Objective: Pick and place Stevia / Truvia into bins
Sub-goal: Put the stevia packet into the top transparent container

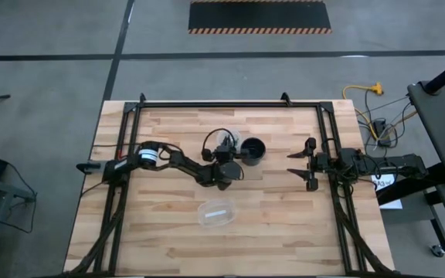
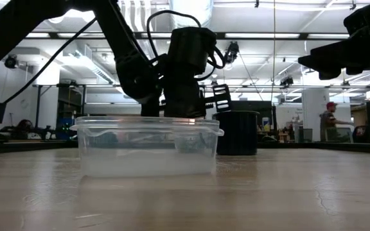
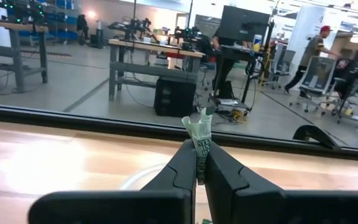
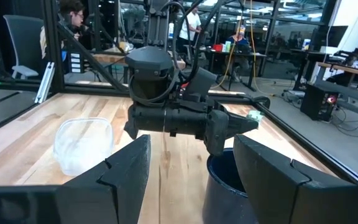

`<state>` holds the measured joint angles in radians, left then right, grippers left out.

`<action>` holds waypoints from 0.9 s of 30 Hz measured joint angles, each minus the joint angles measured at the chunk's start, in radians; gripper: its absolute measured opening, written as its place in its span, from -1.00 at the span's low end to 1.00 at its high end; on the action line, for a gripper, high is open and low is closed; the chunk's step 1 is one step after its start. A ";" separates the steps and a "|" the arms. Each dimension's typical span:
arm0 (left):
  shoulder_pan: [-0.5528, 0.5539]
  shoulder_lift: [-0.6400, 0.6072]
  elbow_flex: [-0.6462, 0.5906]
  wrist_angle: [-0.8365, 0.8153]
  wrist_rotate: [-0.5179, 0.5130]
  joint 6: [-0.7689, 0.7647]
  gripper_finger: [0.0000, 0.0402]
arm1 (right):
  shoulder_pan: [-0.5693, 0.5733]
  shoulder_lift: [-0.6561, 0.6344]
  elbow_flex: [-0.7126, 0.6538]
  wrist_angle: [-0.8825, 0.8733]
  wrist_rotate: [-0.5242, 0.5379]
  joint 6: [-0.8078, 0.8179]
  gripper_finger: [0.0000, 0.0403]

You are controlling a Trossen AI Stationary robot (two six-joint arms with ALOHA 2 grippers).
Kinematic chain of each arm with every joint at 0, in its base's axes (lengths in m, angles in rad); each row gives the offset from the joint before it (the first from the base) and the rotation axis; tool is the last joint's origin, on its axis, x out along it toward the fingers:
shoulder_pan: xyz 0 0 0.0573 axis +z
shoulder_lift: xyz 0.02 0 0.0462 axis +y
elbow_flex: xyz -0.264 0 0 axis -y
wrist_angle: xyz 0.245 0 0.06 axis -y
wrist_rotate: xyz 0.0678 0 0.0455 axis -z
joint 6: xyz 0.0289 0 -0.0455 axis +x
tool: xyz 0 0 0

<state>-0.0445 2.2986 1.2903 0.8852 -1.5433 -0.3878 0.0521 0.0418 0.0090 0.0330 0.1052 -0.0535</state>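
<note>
Left tool (image 3: 200, 163) closed on one green-and-white Stevia packet (image 3: 202, 138), pinched upright between its fingertips, held above mid-counter (image 1: 284, 224) just beside black mug (image 1: 253, 150). Small clear cup (image 1: 227, 142) touching mug's left side. Oval clear tub (image 1: 215, 213) nearer the front edge. Right tool (image 1: 295, 166) parked near the right edge, fingers spread apart, holding nothing.

Counts: one green-and-white Stevia packet (image 3: 200, 138) in the left tool, what looks like another below it, one black mug (image 1: 254, 150), one oval clear plastic tub (image 1: 216, 213), possibly one small clear cup (image 1: 227, 142), mostly hidden; two arms, one wooden table (image 1: 284, 208).
</note>
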 joint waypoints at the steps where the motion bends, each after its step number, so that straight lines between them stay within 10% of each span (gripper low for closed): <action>1: 0.001 0.000 0.000 0.000 0.000 0.001 -1.00 | 0.000 0.000 0.000 0.000 0.000 0.000 0.10; 27: 0.032 -0.007 -0.002 -0.003 0.151 0.030 -0.70 | 0.000 0.000 0.000 0.000 0.000 0.000 0.10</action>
<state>-0.0128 2.2917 1.2884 0.8818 -1.3922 -0.3580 0.0517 0.0422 0.0090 0.0330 0.1055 -0.0532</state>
